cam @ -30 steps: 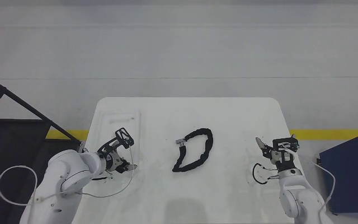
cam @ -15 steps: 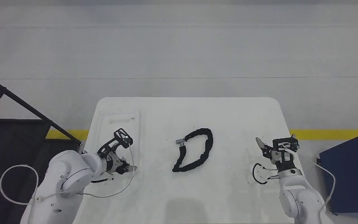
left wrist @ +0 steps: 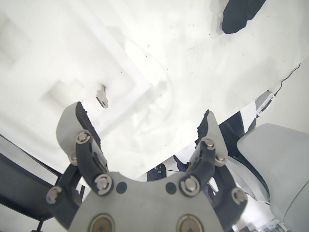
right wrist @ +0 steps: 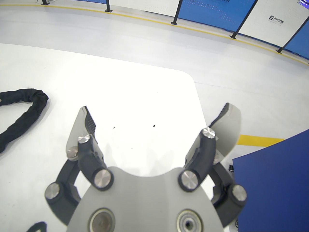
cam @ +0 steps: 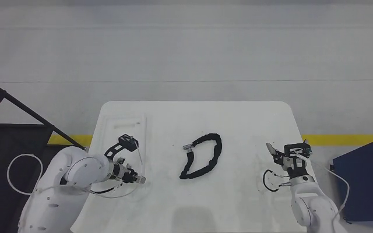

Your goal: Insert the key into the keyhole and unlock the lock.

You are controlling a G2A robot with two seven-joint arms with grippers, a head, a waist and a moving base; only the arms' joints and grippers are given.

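Note:
A small silver key (left wrist: 101,96) lies flat in a shallow white tray (left wrist: 60,49) at the table's left side. My left gripper (left wrist: 143,112) hangs open just over the tray's near edge, the key a little beyond one fingertip. From above, the left gripper (cam: 132,159) sits at the tray's (cam: 119,124) front. The black sleeved chain lock (cam: 204,154) forms a loop mid-table, its metal lock body (cam: 187,149) at the left end. My right gripper (cam: 289,152) is open and empty near the right edge, with the chain (right wrist: 21,112) well off to its side.
A dark blue box (cam: 354,169) stands off the table's right edge. A black stand (cam: 35,119) slants past the left edge. Loose cables (cam: 269,179) hang by the right arm. Bare white tabletop (cam: 250,128) lies between the chain and the right gripper.
My left arm has swung closer to the table's front and turned its wrist. The right arm and chain lock have not moved.

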